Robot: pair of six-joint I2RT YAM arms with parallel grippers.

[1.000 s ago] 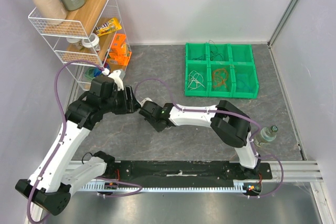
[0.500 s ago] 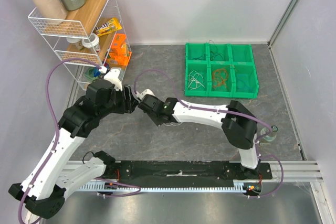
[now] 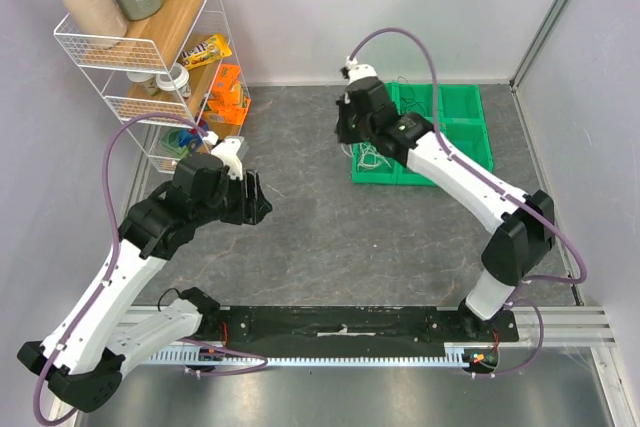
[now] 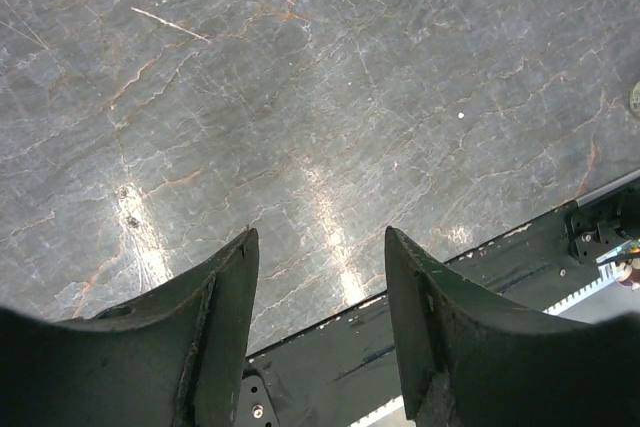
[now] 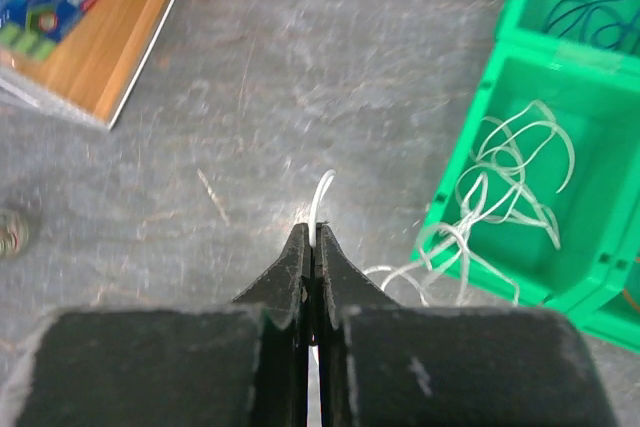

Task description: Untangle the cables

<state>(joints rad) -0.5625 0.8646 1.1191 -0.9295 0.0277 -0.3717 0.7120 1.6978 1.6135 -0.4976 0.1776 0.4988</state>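
My right gripper (image 5: 316,232) is shut on a thin white cable (image 5: 322,197), whose end curls out past the fingertips. In the top view it (image 3: 350,137) hovers at the left edge of the green bin (image 3: 470,184). A loopy white bunch (image 5: 510,187) lies in the bin's near-left compartment (image 3: 372,155), with some loops of the held cable hanging in the air by the rim. A dark blue cable (image 5: 590,12) lies in the compartment behind. My left gripper (image 4: 320,247) is open and empty over bare table (image 3: 255,202). The orange and black cables are hidden.
A white wire shelf rack (image 3: 130,57) with bottles, a candy pack and orange items stands at the back left; its wooden shelf (image 5: 110,57) with a blue box shows in the right wrist view. The black base rail (image 3: 340,322) runs along the near edge.
My right arm swung from the table's centre, beside the left gripper, up and right to the green bin's left edge. My left gripper stayed in place and now stands alone.
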